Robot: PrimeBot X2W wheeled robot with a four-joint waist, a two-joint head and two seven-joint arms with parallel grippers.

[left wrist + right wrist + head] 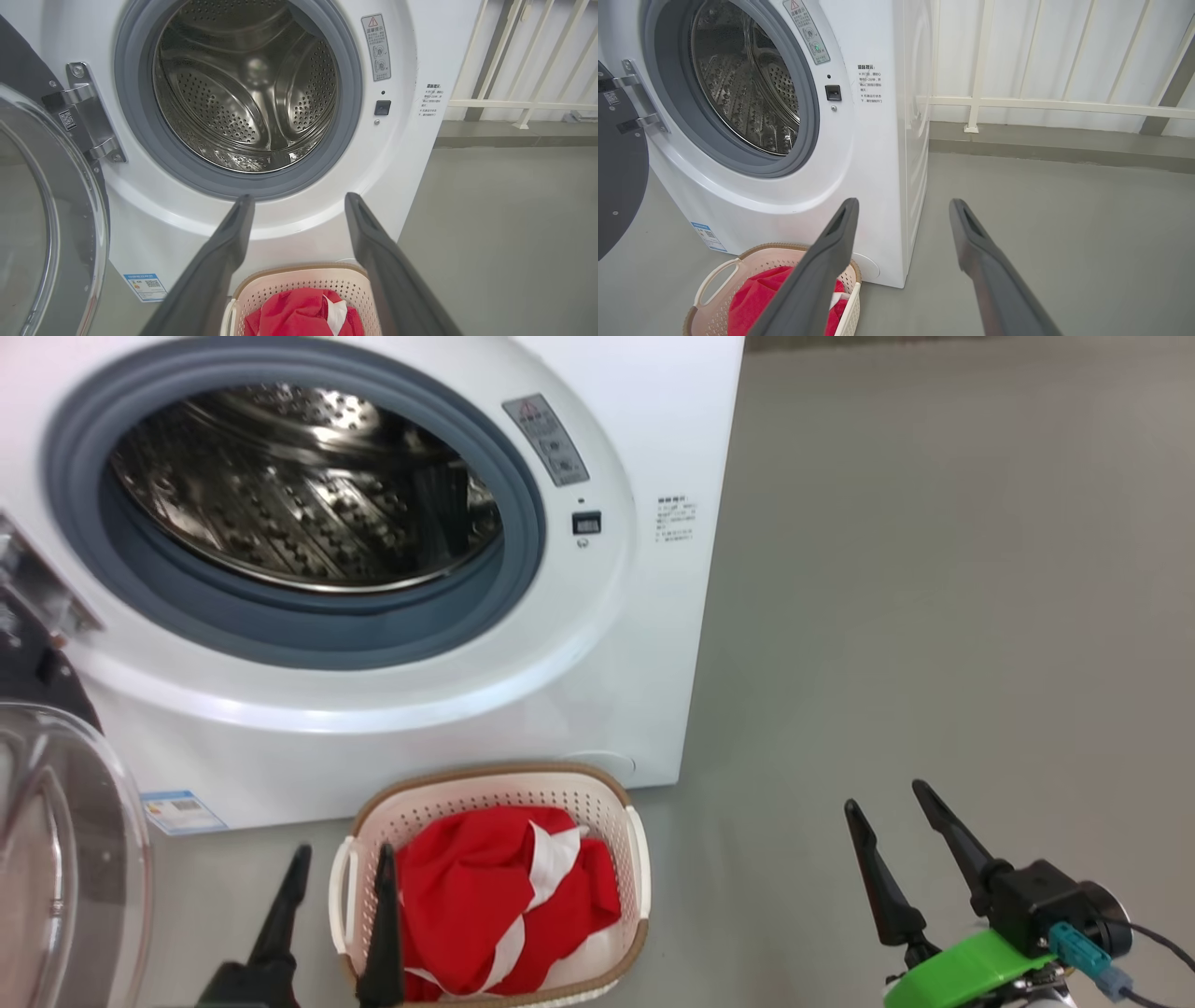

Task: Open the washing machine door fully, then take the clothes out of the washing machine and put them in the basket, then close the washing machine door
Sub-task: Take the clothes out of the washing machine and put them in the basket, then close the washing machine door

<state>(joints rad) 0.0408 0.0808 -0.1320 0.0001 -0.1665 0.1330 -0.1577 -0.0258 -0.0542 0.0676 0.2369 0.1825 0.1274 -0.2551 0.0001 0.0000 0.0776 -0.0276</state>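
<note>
The white front-loading washing machine (597, 691) stands on the grey floor (934, 616), a grey rubber ring around its shiny steel drum. Its black-rimmed glass door (75, 859) hangs swung open at the left. Just before the machine sits the cream perforated basket (597, 803), brown-rimmed, holding red clothes (467, 896) with white stripes. The left fingers (280, 919) and right fingers (878, 877) stand apart, holding nothing.

Left edge cuts off washing machine door (56, 859); bottom edge cuts the basket (597, 793) at its near end; much of its inside hidden under clothes (467, 896); blue label (182, 812) print too small to read.
</note>
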